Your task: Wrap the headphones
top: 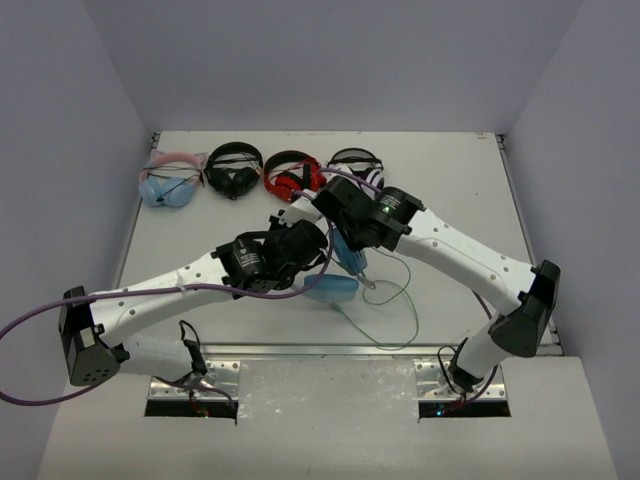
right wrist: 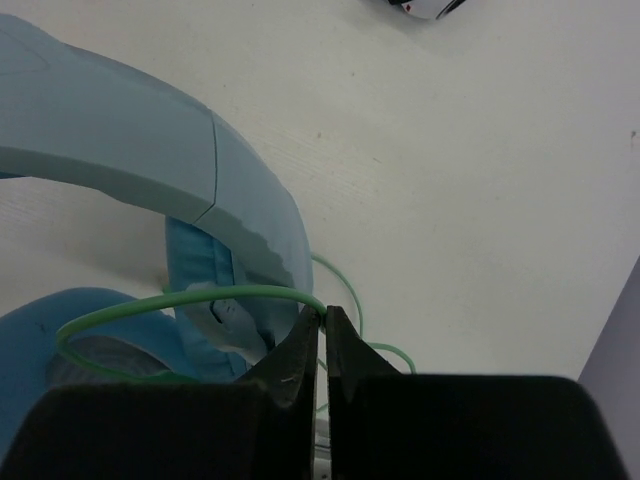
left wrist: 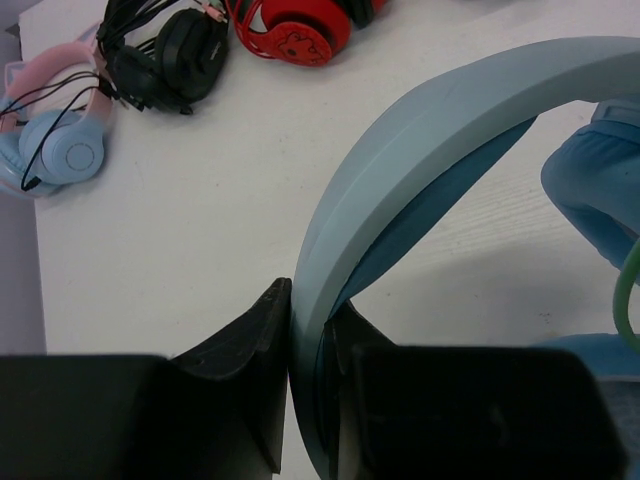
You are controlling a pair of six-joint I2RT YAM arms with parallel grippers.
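Observation:
The sky-blue headphones (top: 335, 287) lie near the table's middle, mostly hidden under both arms. My left gripper (left wrist: 310, 330) is shut on their blue headband (left wrist: 440, 120), which arcs up to the right in the left wrist view. My right gripper (right wrist: 322, 325) is shut on the thin mint-green cable (right wrist: 190, 298), which curves left over an ear cup (right wrist: 60, 330) beside the headband (right wrist: 120, 140). More cable (top: 395, 300) loops loose on the table to the right of the headphones.
Along the back edge lie the pale blue pair with pink cat ears (top: 170, 180), a black pair (top: 233, 168), a red pair (top: 292, 173) and a white-and-black pair (top: 355, 162). The table's front edge (top: 330, 348) is close to the cable loop.

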